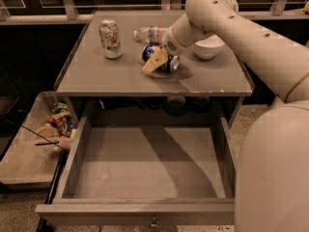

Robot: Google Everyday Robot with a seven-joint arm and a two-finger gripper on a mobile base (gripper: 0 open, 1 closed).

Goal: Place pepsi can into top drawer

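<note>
On the bench (111, 76), the pepsi can (170, 63) is reached by the gripper (155, 62); whether it is gripped cannot be told. The top drawer (145, 168) is opened; placing remains.

pale can (110, 38) upright on table (116, 79) | bottle (150, 34) lying | white bowl (208, 47) | packets (60, 125) in side tray (24, 161)

The grey surface (120, 76) carries an upright green-and-white can (110, 38), a clear bottle (150, 33) lying down, a white bowl (208, 48) and the pepsi can (169, 63), apparently on its side, with the gripper (155, 61) at it.
</note>
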